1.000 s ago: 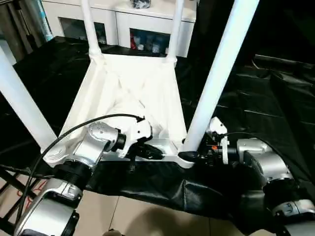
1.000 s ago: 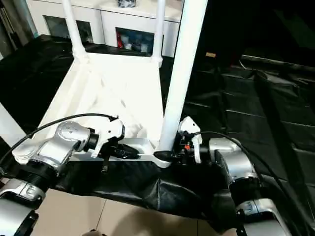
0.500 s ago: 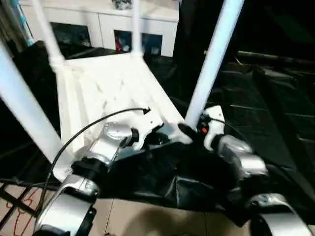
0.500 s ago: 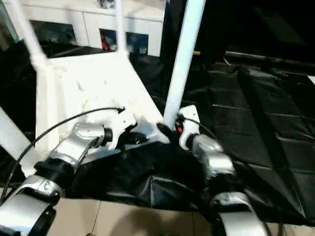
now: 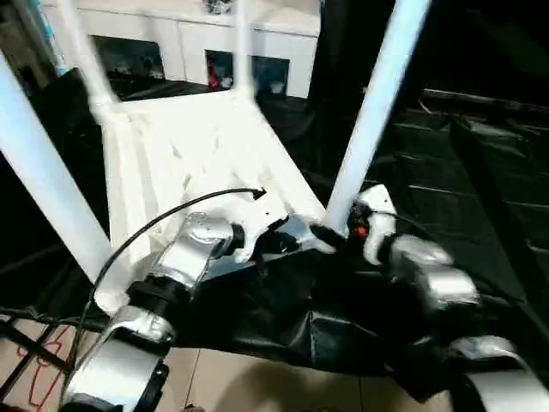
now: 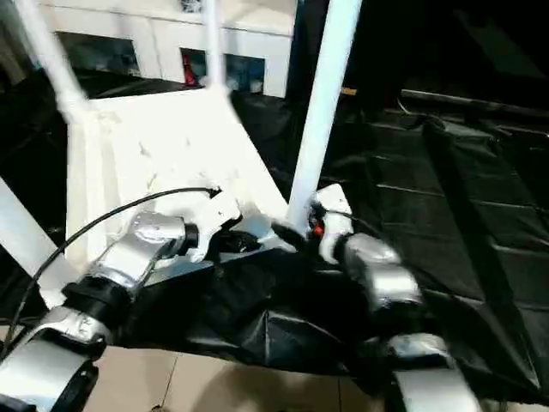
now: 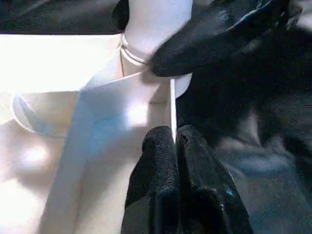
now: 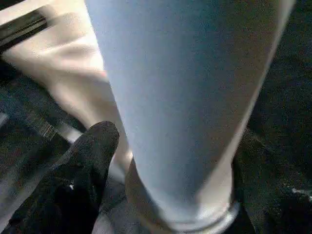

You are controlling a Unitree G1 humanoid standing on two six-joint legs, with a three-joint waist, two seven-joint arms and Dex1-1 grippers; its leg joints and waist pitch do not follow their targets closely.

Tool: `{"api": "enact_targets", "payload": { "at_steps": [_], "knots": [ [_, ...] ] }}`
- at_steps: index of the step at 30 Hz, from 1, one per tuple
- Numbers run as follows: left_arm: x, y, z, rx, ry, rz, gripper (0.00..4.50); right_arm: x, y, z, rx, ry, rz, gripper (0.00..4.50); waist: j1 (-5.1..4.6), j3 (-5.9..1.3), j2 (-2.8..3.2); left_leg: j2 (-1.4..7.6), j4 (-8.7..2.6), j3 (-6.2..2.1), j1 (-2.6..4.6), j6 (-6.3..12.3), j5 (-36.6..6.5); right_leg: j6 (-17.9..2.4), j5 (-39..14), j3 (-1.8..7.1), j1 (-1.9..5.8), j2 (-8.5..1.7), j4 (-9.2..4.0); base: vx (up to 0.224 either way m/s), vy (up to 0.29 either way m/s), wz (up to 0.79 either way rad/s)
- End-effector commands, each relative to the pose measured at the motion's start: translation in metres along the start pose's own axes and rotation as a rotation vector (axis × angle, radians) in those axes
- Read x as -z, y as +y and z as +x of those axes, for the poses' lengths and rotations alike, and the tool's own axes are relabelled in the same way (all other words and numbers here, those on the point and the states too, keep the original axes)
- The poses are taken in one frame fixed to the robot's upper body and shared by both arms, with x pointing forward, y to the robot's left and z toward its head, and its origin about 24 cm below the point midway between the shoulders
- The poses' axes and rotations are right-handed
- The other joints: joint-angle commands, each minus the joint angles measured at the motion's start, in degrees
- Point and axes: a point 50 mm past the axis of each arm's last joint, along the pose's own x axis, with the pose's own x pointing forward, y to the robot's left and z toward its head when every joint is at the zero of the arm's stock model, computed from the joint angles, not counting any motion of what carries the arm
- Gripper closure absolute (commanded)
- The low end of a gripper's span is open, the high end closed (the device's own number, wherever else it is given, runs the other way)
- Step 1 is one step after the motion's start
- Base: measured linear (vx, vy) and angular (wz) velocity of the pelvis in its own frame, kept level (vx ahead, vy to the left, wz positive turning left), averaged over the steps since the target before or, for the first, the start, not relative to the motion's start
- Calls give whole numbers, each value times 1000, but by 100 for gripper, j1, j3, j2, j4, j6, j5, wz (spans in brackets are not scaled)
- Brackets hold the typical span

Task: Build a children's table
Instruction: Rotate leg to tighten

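The children's table (image 5: pixel 197 146) lies upside down on black sheeting, its four white legs pointing up. My left gripper (image 7: pixel 173 139) is shut on the thin near rim (image 7: pixel 171 105) of the top, close to the near right corner socket. My right gripper (image 5: pixel 330 233) sits at the base of the near right leg (image 5: pixel 369 129). That leg stands between its open fingers (image 8: pixel 92 156), one of which shows a little apart from it. The near left leg (image 5: pixel 43 180) rises beside my left forearm. The two far legs (image 5: pixel 243 43) stand at the back.
A white cabinet (image 5: pixel 257 34) with glass-fronted compartments stands behind the table. Black sheeting (image 5: pixel 463 172) covers the surface to the right and hangs over the front edge. Tiled floor (image 5: pixel 257 386) and a black frame (image 5: pixel 26 352) lie below.
The table has shifted and turned, its far end to the left, and both grippers moved with it. My left gripper stays shut on the rim. My right gripper stays at the leg's base with its fingers spread wider.
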Motion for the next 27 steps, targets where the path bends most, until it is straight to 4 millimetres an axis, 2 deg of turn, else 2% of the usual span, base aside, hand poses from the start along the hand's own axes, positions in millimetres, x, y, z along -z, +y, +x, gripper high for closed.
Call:
{"api": "enact_targets", "payload": {
  "at_steps": [1, 4, 6, 8, 9, 11, 15, 19, 23, 25, 27],
  "knots": [
    [-14, -8, 7, 88, -48, 65, 450, 6, 24, 9, -235, 45, -7, 79, 24, -334, -3, 150, -330, -24, 11, 416, -1339, -1183, -1405, 264, 296, -348, -480, 0, 0, 0],
    [-12, -8, 4, 105, -45, 73, 450, 6, 26, 4, -284, 61, -13, 79, 69, -329, 0, 163, -340, -26, 27, 362, -1375, -1190, -1526, 256, 282, -354, -483, 0, 0, 0],
    [-11, -9, -3, 158, -50, 86, 450, 7, 28, -1, -349, 92, -13, 93, 85, -329, -16, 165, -339, -21, 28, 333, -1381, -1167, -1574, 256, 285, -350, -477, 0, 0, 0],
    [-10, -10, -6, 182, -49, 91, 450, 8, 29, -3, -376, 108, -10, 106, 96, -329, -6, 173, -344, -18, 14, 328, -1326, -1166, -1510, 255, 290, -345, -469, 0, 0, 0],
    [-9, -10, -7, 196, -48, 92, 450, 9, 30, -5, -394, 119, -8, 126, 105, -337, -13, 178, -335, -16, 2, 324, -1281, -1170, -1415, 257, 297, -350, -448, 0, 0, 0],
    [-9, -10, -8, 197, -48, 92, 450, 9, 30, -5, -396, 120, -8, 130, 127, -345, -9, 177, -329, -12, 5, 329, -1193, -1209, -1291, 256, 297, -352, -429, 0, 0, 0],
    [-7, -9, -10, 215, -37, 94, 450, 9, 32, -6, -426, 132, -4, 168, 200, -343, -5, 183, -328, -4, 29, 291, -1202, -1212, -1325, 258, 278, -360, -435, 0, 0, 0],
    [-7, -10, -10, 216, -37, 92, 450, 9, 34, -6, -442, 130, 12, 191, 217, -342, -10, 179, -337, -9, 23, 243, -1208, -1162, -1336, 260, 291, -358, -433, 0, 0, 0],
    [-9, -6, -4, 141, -51, 62, 450, 11, 32, 0, -348, 95, 63, 197, 213, -342, -17, 174, -335, -10, 20, 238, -1198, -1150, -1371, 258, 284, -365, -439, 0, 0, 0],
    [-9, -6, -3, 137, -53, 59, 450, 11, 32, 1, -337, 95, 69, 198, 200, -333, -19, 169, -343, -16, 27, 202, -1275, -1111, -1541, 259, 275, -368, -457, 0, 0, 0],
    [-12, -5, 0, 99, -54, 54, 450, 13, 29, 7, -254, 82, 73, 199, 178, -321, -14, 163, -350, -29, 28, 151, -1425, -1003, -1884, 257, 262, -380, -497, 0, 0, 0]
  ]
}}
